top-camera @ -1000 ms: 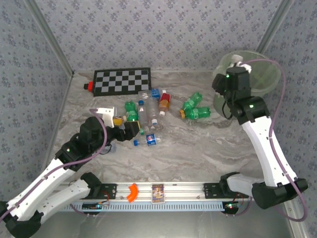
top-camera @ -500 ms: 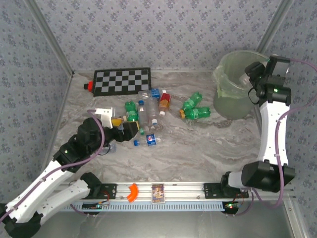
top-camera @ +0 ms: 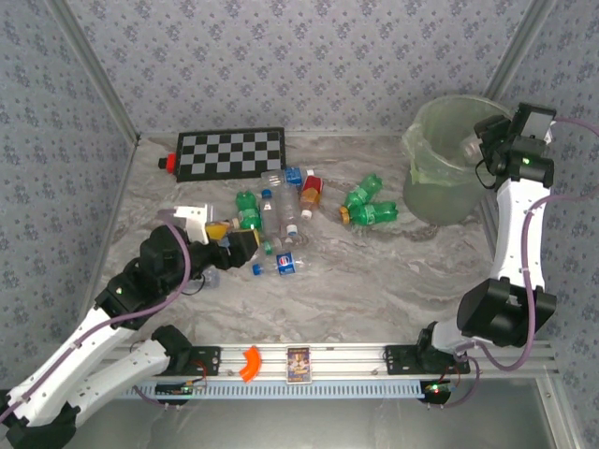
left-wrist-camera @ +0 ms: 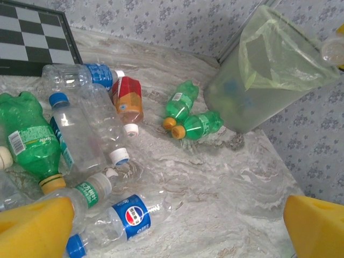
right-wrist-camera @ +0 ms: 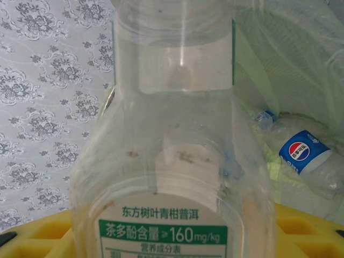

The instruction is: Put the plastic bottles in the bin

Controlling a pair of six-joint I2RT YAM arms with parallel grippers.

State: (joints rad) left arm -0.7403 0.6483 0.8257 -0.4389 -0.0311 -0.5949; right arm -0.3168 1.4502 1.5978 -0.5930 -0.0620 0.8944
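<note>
The clear bottle (right-wrist-camera: 177, 161) is clamped by its body between the partly closed jaws of the right gripper (top-camera: 482, 140), which is positioned at the right-hand rim of the bin (top-camera: 440, 201). Before release, the bottle should be brought fully inside the rim, over the liner (left-wrist-camera: 269, 59), so that it cannot strike the edge and bounce out. The left gripper (top-camera: 234, 245) is spread wide and empty above the bottles (top-camera: 281, 220) lying on the table (top-camera: 374, 281).

white arm links (top-camera: 510, 234), black joints (top-camera: 164, 267), purple cables (top-camera: 573, 123), yellow tool fingers (left-wrist-camera: 35, 226)
</note>
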